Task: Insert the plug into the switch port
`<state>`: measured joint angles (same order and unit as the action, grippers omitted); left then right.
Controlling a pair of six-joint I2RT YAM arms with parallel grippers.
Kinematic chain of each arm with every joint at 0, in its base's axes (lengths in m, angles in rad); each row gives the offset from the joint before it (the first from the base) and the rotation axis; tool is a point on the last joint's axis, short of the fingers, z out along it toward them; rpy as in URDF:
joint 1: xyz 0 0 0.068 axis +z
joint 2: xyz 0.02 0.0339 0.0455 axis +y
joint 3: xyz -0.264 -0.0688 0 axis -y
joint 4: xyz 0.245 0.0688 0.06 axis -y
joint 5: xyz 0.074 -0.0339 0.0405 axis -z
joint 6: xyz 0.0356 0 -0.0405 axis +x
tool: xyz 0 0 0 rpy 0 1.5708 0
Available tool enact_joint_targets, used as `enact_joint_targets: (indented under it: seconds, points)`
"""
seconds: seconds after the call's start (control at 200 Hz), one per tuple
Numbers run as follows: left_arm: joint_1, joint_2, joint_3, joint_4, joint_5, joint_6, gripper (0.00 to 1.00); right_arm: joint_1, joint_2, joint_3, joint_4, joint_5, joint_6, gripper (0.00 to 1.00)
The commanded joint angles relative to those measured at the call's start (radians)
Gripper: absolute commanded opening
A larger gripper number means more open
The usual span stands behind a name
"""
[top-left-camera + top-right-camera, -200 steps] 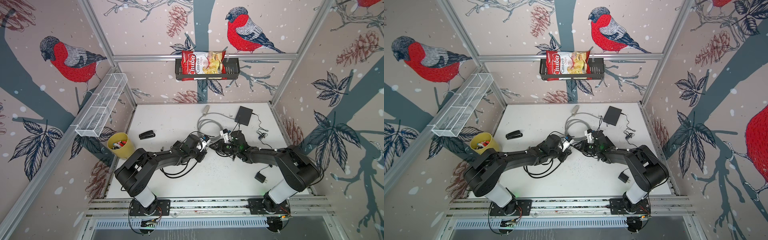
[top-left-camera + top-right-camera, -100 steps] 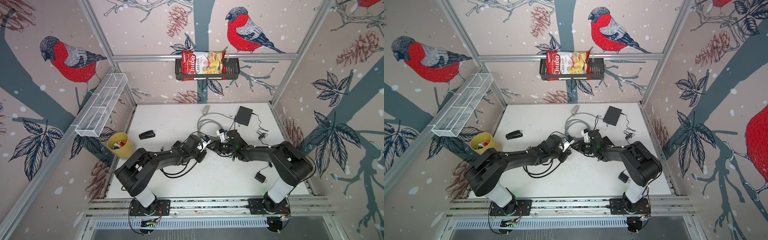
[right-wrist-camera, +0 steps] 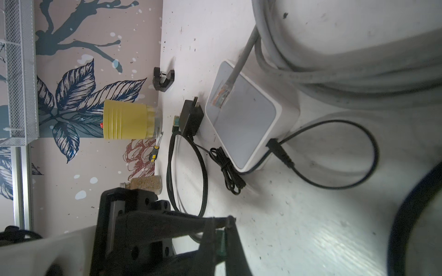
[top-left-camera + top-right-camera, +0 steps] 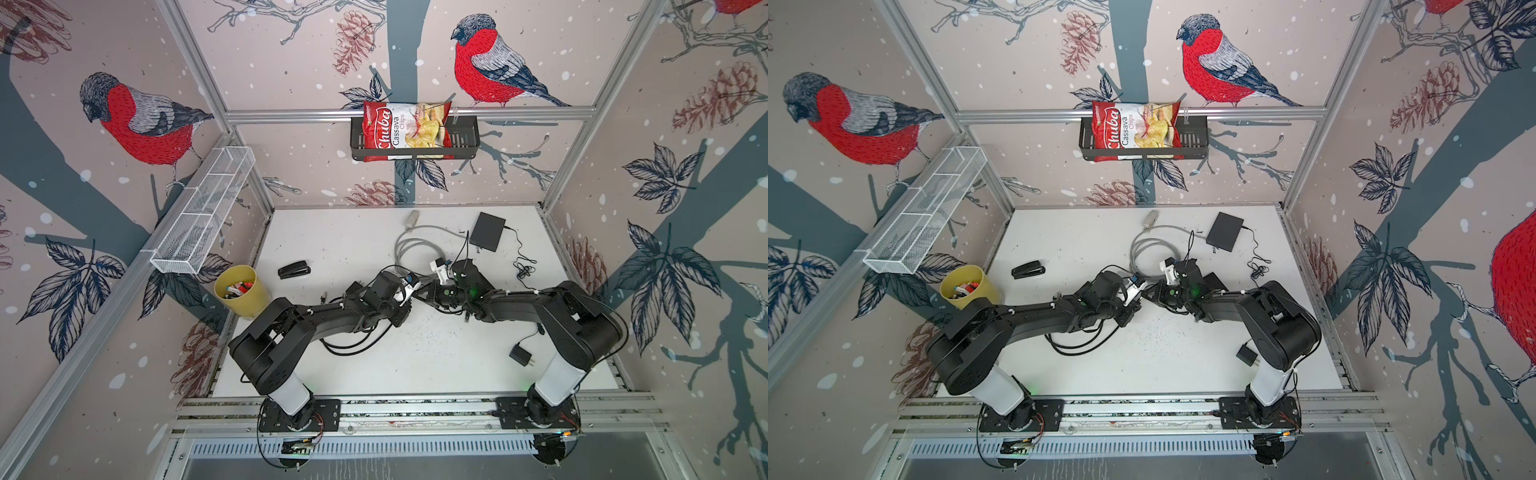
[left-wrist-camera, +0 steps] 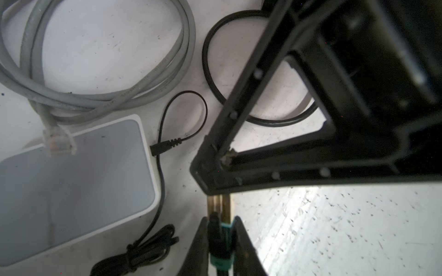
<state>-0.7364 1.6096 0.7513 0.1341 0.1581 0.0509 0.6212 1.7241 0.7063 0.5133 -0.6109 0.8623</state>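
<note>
Plug (image 5: pixel 218 239) held above scuffed white table (image 4: pixel 332 249); bird-patterned walls (image 4: pixel 291 62) enclose it.

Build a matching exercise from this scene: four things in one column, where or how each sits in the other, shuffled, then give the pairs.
Things
1. chips bag
2. stapler
3. yellow cup
4. grey cable

Places
A. coiled in loops on the table
B. standing in the black basket on the back wall
C. against the left wall, small items inside
D. lying flat in the open, black

Pairs: 1-B, 2-D, 3-C, 4-A
</note>
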Motion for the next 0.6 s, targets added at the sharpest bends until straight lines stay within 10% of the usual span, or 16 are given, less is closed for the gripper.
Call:
enact_joint_targets:
  seconds: [0.0, 0.23, 0.595]
  points:
    - [0.002, -0.021, -0.028, 0.05, 0.003, -0.029, 0.3, -0.002, -0.01, -0.005, 0.003, -0.015, -0.032, 0.02]
    - [0.028, -0.079, -0.166, 0.219, 0.05, -0.091, 0.46, -0.007, -0.001, -0.032, 0.052, -0.035, -0.047, 0.02]
    - [0.104, -0.084, -0.258, 0.434, 0.281, -0.169, 0.43, -0.005, -0.003, -0.083, 0.211, -0.086, -0.052, 0.02]
